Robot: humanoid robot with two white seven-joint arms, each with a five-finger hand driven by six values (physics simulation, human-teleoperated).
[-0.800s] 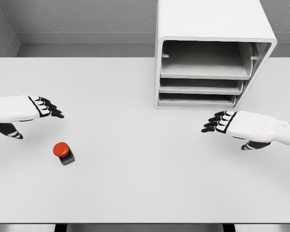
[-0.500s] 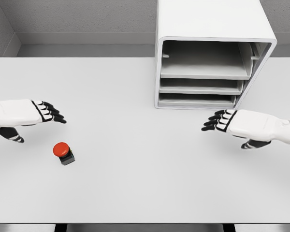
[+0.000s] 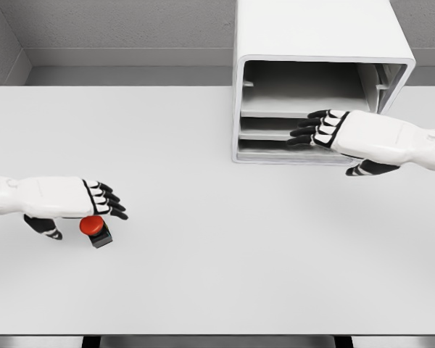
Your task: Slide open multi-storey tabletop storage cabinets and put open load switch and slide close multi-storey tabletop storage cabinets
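While both hands close in, nothing is opened or stowed yet — early going.
Black fingers (image 3: pixel 110 203) of the left hand (image 3: pixel 58 197) are stretched out loosely, holding nothing, just over the load switch, a red round button on a small dark block (image 3: pixel 95 230), which sits on the pale grey desk (image 3: pixel 203 239) well apart from the cabinet. Across the way, the right hand (image 3: pixel 355 134) reaches flat, fingers (image 3: pixel 310 130) extended and empty, at the front of the white three-tier storage cabinet (image 3: pixel 315 43), level with its middle tray (image 3: pixel 268 130). My read: pulling a tray out, loading the switch and sliding it shut all remain.
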